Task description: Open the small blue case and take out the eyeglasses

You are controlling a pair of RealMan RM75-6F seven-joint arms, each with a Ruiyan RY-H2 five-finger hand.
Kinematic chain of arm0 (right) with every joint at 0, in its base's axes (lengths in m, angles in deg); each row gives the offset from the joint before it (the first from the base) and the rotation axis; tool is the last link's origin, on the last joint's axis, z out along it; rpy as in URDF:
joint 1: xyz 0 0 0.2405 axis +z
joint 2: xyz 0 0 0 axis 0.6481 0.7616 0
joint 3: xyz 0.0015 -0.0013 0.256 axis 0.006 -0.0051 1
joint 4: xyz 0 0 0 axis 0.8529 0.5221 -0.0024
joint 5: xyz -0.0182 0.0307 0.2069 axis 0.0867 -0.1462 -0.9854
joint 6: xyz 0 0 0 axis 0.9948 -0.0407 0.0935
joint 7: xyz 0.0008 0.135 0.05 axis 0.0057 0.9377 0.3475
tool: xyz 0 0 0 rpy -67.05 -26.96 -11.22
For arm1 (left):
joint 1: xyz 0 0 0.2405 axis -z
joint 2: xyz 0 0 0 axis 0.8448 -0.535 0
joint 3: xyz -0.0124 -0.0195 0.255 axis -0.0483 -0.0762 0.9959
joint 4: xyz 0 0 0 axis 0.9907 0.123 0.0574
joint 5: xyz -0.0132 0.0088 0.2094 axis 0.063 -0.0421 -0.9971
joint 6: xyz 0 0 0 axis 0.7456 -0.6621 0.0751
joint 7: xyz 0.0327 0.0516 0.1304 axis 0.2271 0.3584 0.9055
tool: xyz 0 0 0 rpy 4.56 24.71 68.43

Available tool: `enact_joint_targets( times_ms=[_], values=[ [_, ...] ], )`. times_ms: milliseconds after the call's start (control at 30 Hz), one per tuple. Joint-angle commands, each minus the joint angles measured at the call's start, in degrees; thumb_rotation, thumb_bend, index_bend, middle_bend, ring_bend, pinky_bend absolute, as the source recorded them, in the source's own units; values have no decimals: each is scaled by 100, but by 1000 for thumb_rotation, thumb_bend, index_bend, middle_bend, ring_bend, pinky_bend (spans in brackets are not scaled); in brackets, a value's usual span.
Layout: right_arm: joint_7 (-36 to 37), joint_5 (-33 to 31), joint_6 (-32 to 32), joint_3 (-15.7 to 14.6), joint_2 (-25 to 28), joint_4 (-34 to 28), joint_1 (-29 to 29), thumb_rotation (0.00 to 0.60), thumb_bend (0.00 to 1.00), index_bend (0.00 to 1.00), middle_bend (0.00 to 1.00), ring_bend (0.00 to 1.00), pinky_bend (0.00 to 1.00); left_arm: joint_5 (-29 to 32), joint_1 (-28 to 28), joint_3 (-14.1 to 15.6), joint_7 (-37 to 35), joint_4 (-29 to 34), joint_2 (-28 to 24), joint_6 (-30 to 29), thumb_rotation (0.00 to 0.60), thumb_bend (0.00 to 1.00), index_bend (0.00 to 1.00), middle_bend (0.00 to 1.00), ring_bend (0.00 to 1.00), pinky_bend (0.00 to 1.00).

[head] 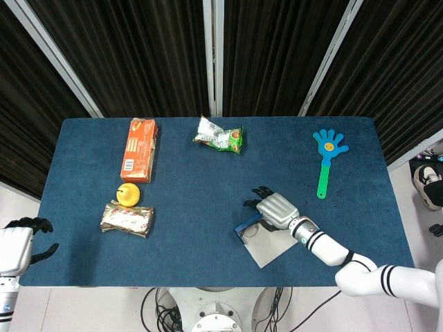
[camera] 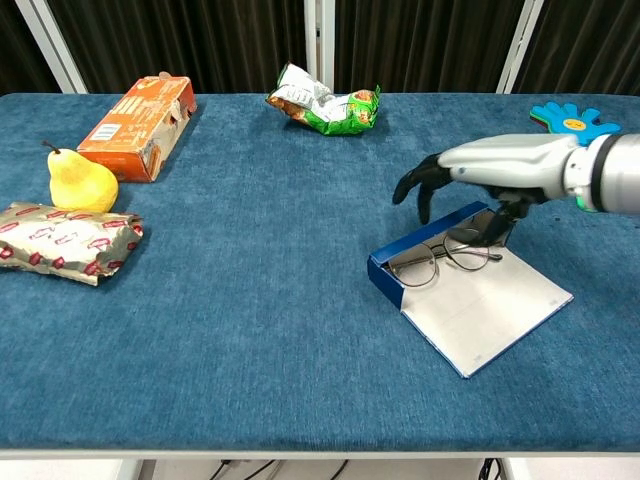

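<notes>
Two hands logged. Right hand (camera: 470,180), palm down, poised over far end of case (camera: 432,262); fingers (camera: 412,186) spread and curled downward toward the table, dark tips apart, thumb reaching down behind the glasses (camera: 441,259); whether thumb touches them, cannot tell. Right forearm white with dark bands, entering from the right edge, held low over the table (head: 201,200). Left hand (head: 21,242) off the table's near-left corner, dark fingers spread, holding nothing.

Case: small, blue, lying open right of centre, white lid flap folded flat toward the near-right. Glasses: thin wire frame, round lenses, resting inside the blue tray, partly over the flap's hinge edge.

Other stock:
- Orange carton (camera: 140,126), far left, lying flat; printing present but too small to read.
- Pear (camera: 78,183), yellow, just beside the carton's near end.
- Foil packet (camera: 66,241), silver with red lip-shaped prints, near pear, at the left edge.
- Snack bag (camera: 325,102), green and white, crumpled, far centre; print unreadable.
- Hand clapper (head: 327,156), blue palm with yellow smiley face, green handle, far right.
</notes>
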Motion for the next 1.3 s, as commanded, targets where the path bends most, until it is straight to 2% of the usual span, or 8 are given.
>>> enact_joint_targets(
  times_ms=[33, 433, 800, 933, 1033, 1167, 1300],
  values=[
    [-31, 0, -57, 37, -109, 114, 53, 600, 432, 251, 318, 0, 0, -4, -1, 1, -9, -3, 0, -1, 600, 165, 524, 512, 414, 459],
    [-123, -109, -96, 56, -204, 212, 53, 600, 458, 332, 342, 0, 0, -19, 1, 5, -45, -14, -6, 0, 600, 165, 524, 512, 414, 458],
    [-128, -191, -27, 120, -238, 295, 16, 600, 477, 541, 377, 0, 0, -19, 4, 5, -60, -16, -5, 6, 600, 166, 524, 512, 414, 459],
    [-154, -319, 145, 287, -321, 415, 7, 600, 477, 577, 377, 0, 0, -23, 6, 5, -56, -18, -4, 6, 600, 165, 524, 512, 414, 458],
    [-262, -415, 463, 497, -562, 655, 6, 600, 477, 599, 375, 3, 0, -20, 7, 2, -38, -16, -2, 4, 600, 166, 524, 512, 414, 458],
    [-558, -529, 1069, 762, -1207, 1220, -11, 600, 476, 623, 377, 16, 0, -9, 9, -1, -30, -11, -2, 11, 600, 166, 524, 512, 414, 458],
    [-874, -477, 1554, 873, -1887, 1863, 11, 600, 477, 632, 381, 28, 0, -13, 9, 0, -47, -16, -4, 9, 600, 165, 524, 512, 414, 458]
  ],
)
